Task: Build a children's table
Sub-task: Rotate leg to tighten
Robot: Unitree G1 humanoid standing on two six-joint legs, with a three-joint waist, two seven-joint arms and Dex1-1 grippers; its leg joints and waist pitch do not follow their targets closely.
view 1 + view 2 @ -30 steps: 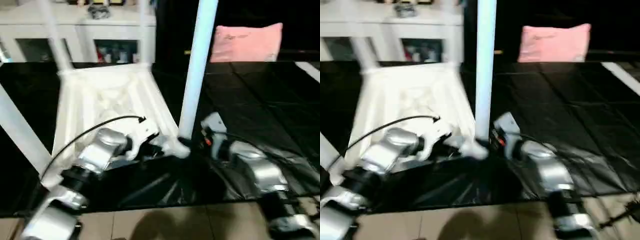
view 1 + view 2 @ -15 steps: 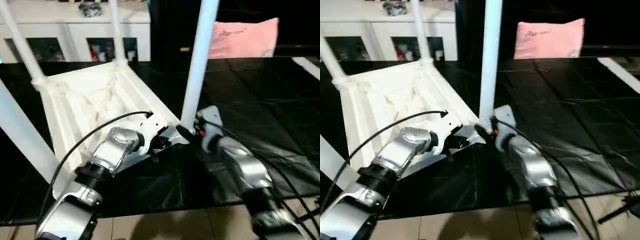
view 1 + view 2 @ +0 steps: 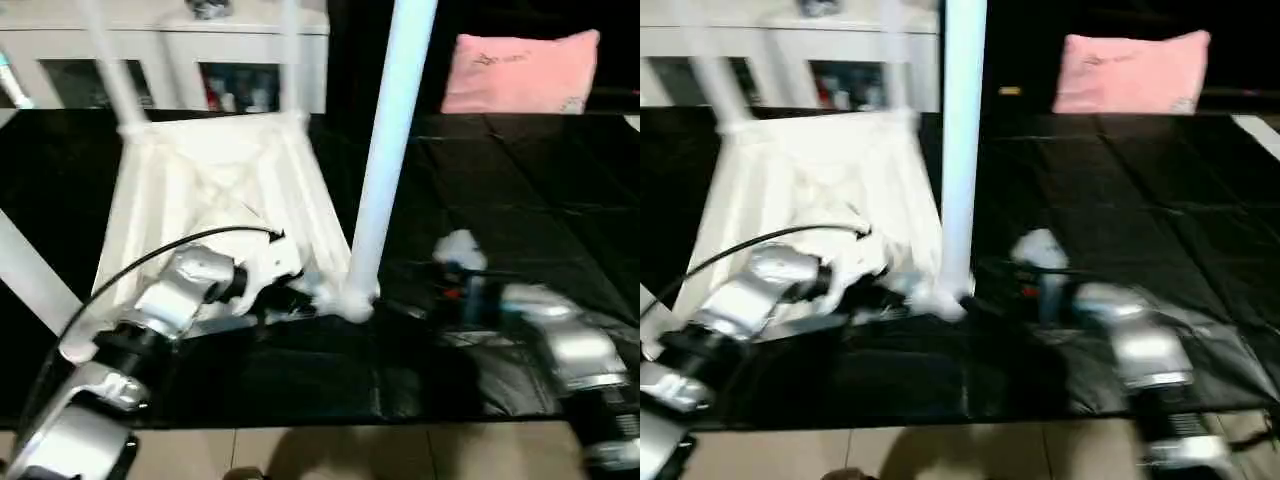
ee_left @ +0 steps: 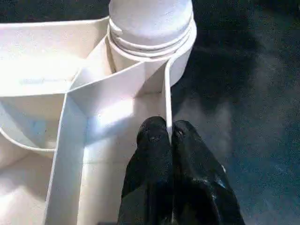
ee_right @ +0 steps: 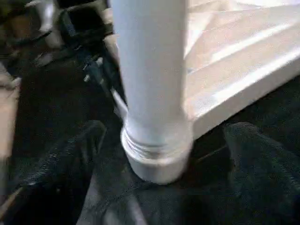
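Altogether, one upturned tabletop (image 3: 215,200) carries four legs (image 3: 390,150) upright.

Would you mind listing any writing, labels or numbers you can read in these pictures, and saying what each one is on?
No text can be read with certainty.
Pink cushion: a short line of dark script near its top edge, too blurred to read.
Tabletop, legs and white cabinet: no lettering visible; the items behind the cabinet's glass are too blurred to tell.
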